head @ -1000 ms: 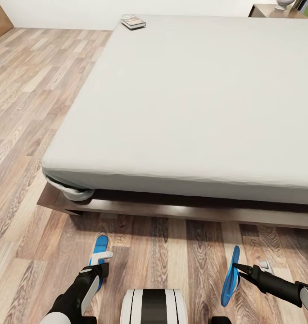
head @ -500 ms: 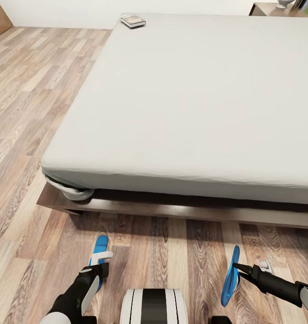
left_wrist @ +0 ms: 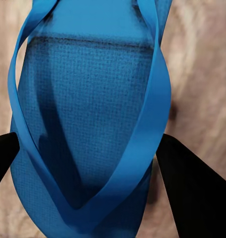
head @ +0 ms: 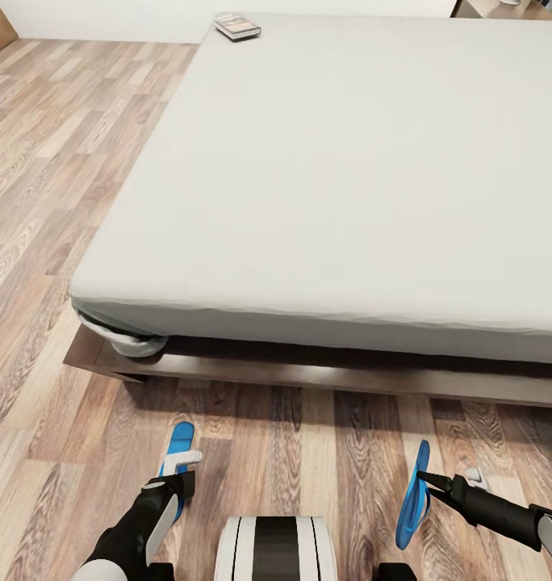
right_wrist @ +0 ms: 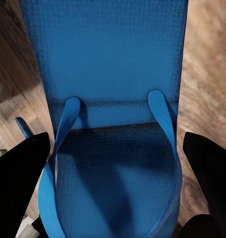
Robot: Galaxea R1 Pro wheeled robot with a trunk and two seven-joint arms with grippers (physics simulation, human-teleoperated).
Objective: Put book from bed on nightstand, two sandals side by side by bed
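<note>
Our view has tipped down slightly; nothing else moved. Our left jaws and right jaws each grip a sandal, long axes toward the bed.

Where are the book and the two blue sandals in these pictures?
book (head: pixel 237 26), head view: its cover, at the bed's far corner.
left sandal (head: pixel 180 440), head view: the blue sole's front end.
right sandal (head: pixel 414 499), head view: the sole's blue edge, tilted on its side.
</note>
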